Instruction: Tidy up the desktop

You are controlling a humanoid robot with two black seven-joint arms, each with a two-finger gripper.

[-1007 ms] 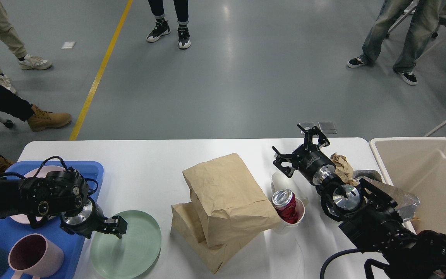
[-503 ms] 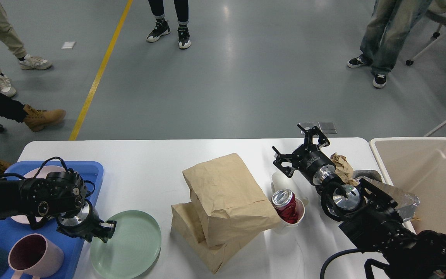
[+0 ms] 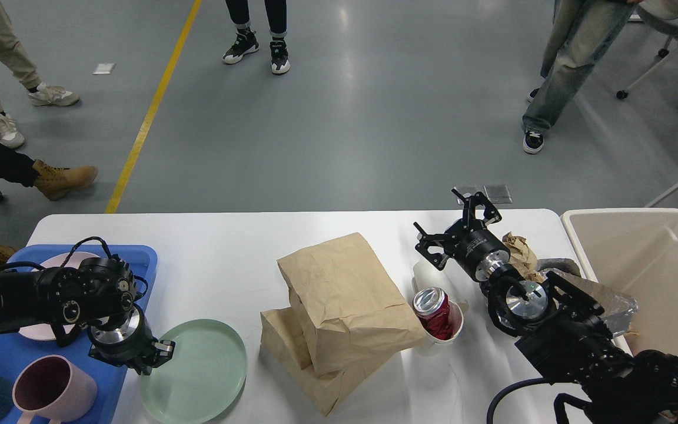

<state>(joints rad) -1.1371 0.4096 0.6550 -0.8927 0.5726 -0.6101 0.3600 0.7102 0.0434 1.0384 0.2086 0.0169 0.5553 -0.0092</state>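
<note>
The white desktop (image 3: pixel 227 247) fills the lower half of the head view. A pale green plate (image 3: pixel 203 371) lies near its front left. My left gripper (image 3: pixel 159 352) is low at the plate's left rim; it is dark and its fingers are closed. Two brown paper bags (image 3: pixel 345 294) lie stacked in the middle. A red can (image 3: pixel 435 312) stands in a white cup (image 3: pixel 455 331) right of them. My right gripper (image 3: pixel 454 219) is open and empty, above the desktop behind the cup. Crumpled brown paper (image 3: pixel 521 253) lies to its right.
A blue tray (image 3: pixel 139 259) at the left holds a pink plate (image 3: pixel 62 262) and a pink mug (image 3: pixel 53 388). A beige bin (image 3: pixel 657 271) stands off the right end, with a clear plastic piece (image 3: pixel 618 303) at its edge. People stand on the floor beyond.
My left gripper moved left, from over the green plate to its left rim; the plate shifted slightly right. My right arm has not moved. A person at the back right walked left.
</note>
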